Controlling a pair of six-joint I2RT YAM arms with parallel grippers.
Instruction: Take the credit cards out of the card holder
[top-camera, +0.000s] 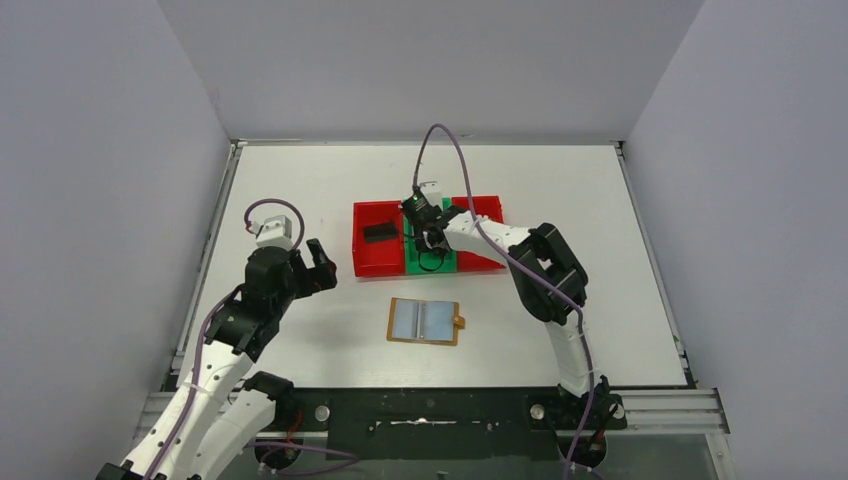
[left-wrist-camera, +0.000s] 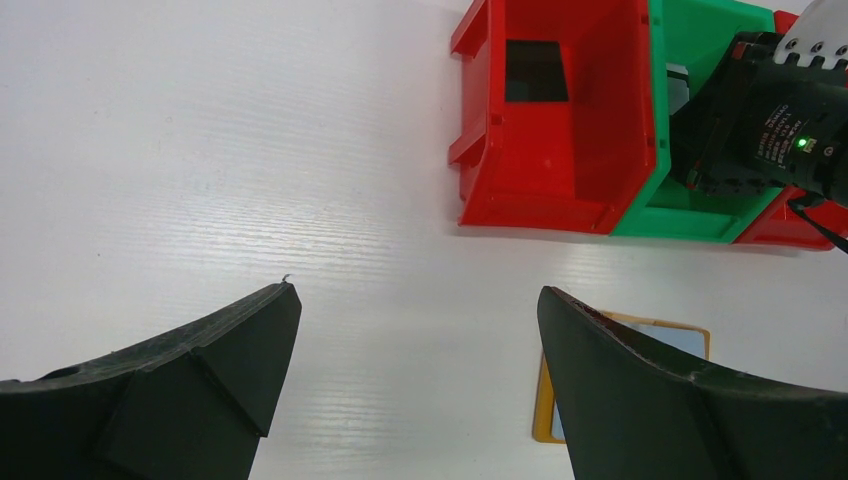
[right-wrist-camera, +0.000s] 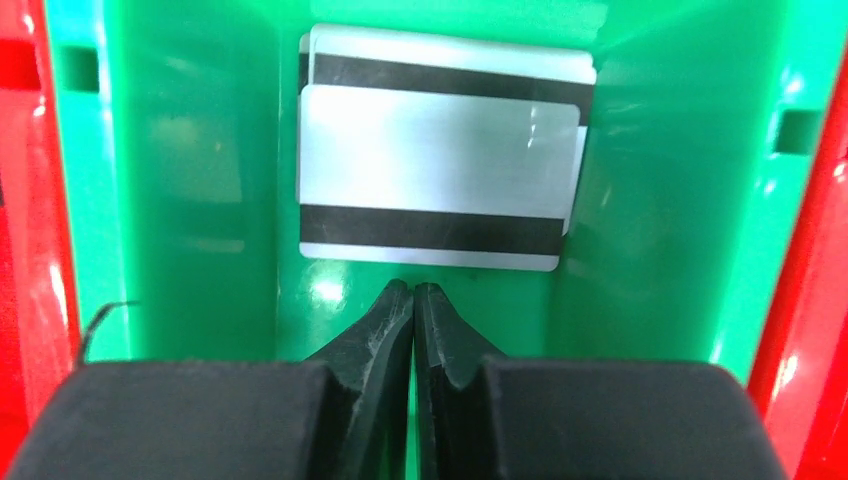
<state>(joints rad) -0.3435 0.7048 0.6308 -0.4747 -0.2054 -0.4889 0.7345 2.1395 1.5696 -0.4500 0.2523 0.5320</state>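
The left gripper (top-camera: 316, 262) is held wide open above the white table (top-camera: 300, 180) at the left, with nothing between its fingers (left-wrist-camera: 250, 340). Further right, a red bin (top-camera: 372, 262) is seen with a dark flat item (top-camera: 380, 232) lying inside it. The card holder (top-camera: 425, 321) is laid open flat on the table in front of the bins, its two blue-grey panels turned up and its tab pointed right. A green bin (right-wrist-camera: 180, 200) is set just beside the red one. The right gripper (right-wrist-camera: 413, 292) is positioned inside it, its jaws pressed together and empty. At least three silver credit cards (right-wrist-camera: 440, 150) with black stripes are seen overlapping on the bin floor just beyond the fingertips. A second red bin (top-camera: 487, 212) is placed furthest right.
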